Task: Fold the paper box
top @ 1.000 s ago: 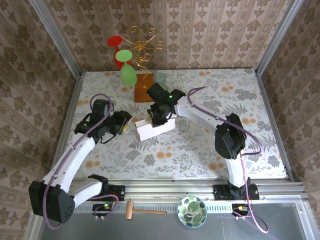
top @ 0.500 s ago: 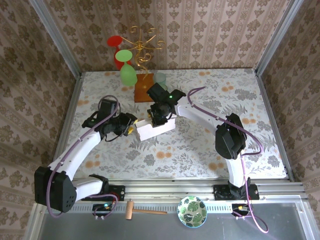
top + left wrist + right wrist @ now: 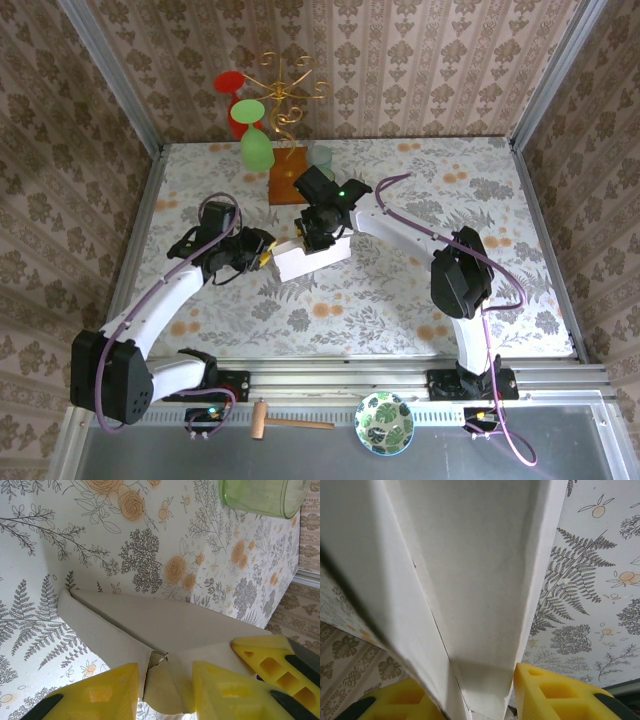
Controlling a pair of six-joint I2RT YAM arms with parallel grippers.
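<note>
Bowl [image 3: 385, 423] and mallet [image 3: 285, 422] lie at the bottom of the overhead frame, on the grey rail [image 3: 560, 440] beside the arm bases. Above them spreads the flowered bench [image 3: 400, 300]. The box [image 3: 318, 262] rests on it near the middle of the frame: a pale, shallow cardboard shape, partly folded. Its long axis runs left to right, rising slightly toward the right.

The left hand [image 3: 262, 256] sits at the box's left short end, so the box stretches away to its right. In the left wrist view, yellow fingers [image 3: 107, 692] stand close on either side of a small crumpled corner flap [image 3: 162, 687] at the bottom of the frame. I cannot tell whether they actually press it. Beyond the flap, a creased wall of the box runs toward the left of the frame.

The right hand [image 3: 318, 236] sits over the box's upper long edge, left of its middle. In its wrist view an upright fold of cardboard fills the gap between its two yellow fingers, so this hand is pinching the box wall.

Judging from this, the left end flap is the part being worked and the left hand is the one placed for it. The right hand looks to be steadying the box. The tuck would likely go along the long axis, toward the right.

Farther up, an orange block [image 3: 285, 182] stands just above the box. A gold wire stand [image 3: 285, 95] rises from it, with green and red cups [image 3: 255, 148] hanging.
</note>
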